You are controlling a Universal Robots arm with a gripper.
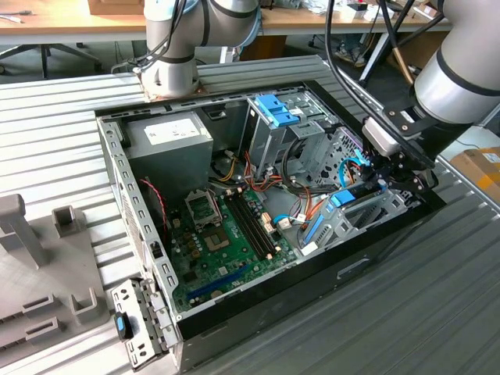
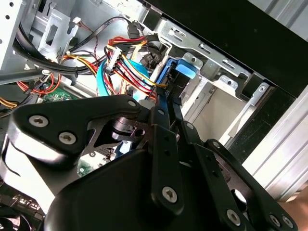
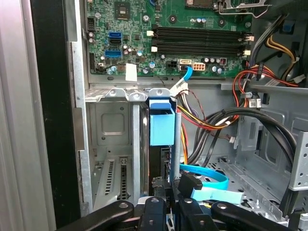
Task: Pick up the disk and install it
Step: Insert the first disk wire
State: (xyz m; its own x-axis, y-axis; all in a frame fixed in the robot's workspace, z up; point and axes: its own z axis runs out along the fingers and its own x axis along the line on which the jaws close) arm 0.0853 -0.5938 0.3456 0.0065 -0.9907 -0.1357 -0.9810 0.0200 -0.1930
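Holding the disk on edge, tool clamped on its rear, tab aimed into PC case's drive bay, prob. so rails line up.

The exterior view looks down from a little way off on the whole open computer case, while both wrist views, close behind the gripper, share the disk, the first facing the motherboard.
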